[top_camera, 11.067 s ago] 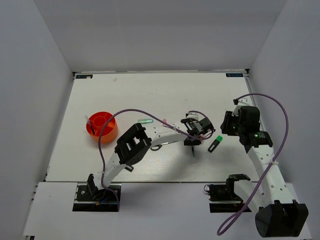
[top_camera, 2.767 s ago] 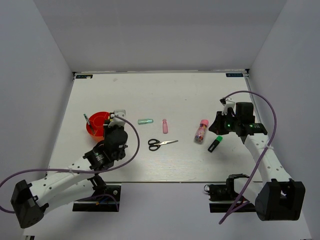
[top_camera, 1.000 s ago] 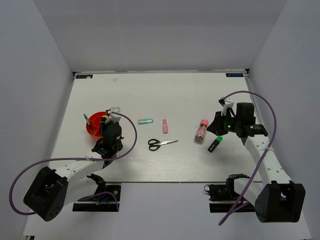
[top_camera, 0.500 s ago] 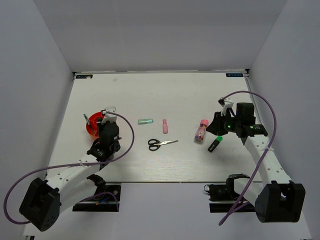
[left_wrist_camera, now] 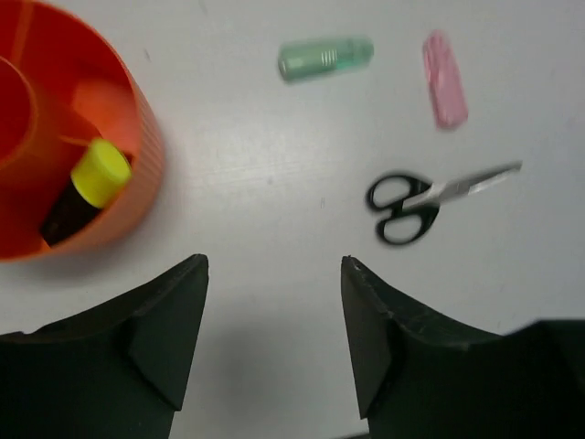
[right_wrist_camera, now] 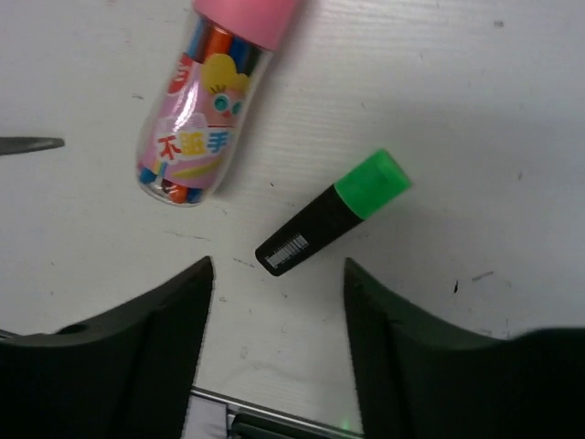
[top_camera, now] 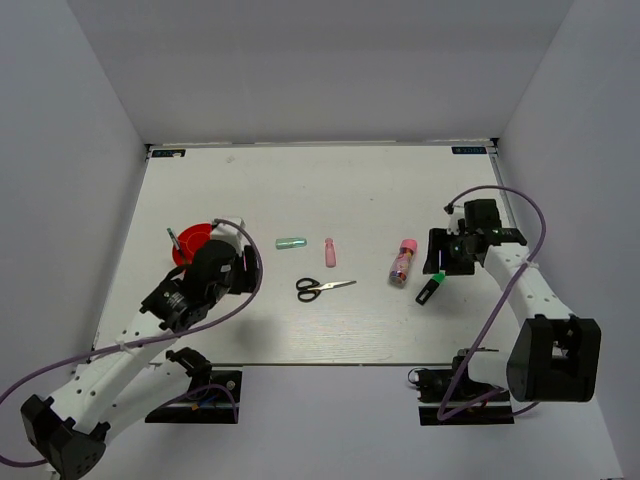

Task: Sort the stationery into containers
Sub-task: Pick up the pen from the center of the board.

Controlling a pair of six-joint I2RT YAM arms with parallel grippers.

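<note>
The left gripper [left_wrist_camera: 274, 274] gapes wide and empty, with the orange cup [left_wrist_camera: 146, 174] ahead to its left. The right gripper [right_wrist_camera: 279, 274], equally wide, has the green-capped marker [right_wrist_camera: 334, 212] just ahead.

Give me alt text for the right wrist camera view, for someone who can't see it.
A black marker with a green cap lies on the white table, just beyond the open right end effector. A clear pink-capped tube lies to its upper left, apart from it.
</note>
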